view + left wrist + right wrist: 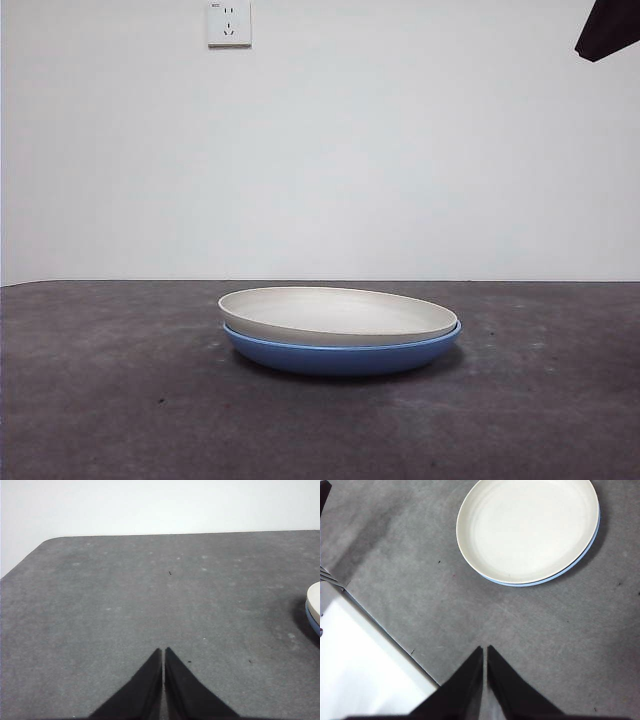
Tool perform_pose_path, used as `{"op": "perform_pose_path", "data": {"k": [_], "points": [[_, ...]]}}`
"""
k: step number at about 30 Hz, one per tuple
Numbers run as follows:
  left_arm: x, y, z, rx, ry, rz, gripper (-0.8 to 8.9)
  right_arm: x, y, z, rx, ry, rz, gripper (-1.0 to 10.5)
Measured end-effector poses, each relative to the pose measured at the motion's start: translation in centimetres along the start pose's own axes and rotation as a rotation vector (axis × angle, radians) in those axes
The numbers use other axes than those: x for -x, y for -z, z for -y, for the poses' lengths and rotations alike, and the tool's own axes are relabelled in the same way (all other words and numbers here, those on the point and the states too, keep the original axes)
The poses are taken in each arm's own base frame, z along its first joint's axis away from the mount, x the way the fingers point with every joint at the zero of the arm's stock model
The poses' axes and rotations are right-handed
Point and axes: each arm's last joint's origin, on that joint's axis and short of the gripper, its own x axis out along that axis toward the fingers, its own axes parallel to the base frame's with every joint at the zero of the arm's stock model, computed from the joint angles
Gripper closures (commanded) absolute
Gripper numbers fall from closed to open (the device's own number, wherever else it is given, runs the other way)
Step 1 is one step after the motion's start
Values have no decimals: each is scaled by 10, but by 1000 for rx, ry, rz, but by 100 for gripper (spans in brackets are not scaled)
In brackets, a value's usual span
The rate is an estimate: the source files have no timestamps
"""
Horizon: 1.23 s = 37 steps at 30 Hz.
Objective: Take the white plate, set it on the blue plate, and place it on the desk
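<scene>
front view: white plate (338, 312) nested on blue plate (340, 355), mid desk (100, 400).
left wrist: left gripper (163, 652) pressed together, empty, aside.
right wrist: right gripper (484, 650) together, above desk.
step: stacking looks done; next, lift white plate off.

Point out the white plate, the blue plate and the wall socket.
white plate (530, 525): right wrist view, middle of its inner surface.
blue plate (340, 357): front view, outer wall under the white plate.
wall socket (229, 22): front view, middle of its face.
</scene>
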Motion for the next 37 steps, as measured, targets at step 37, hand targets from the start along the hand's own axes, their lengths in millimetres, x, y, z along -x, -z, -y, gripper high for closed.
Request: {"op": "perform_pose_path", "data": {"k": [37], "points": [[0,0,0,0,0,0,805,43,14,10,199,232,525,939]]}}
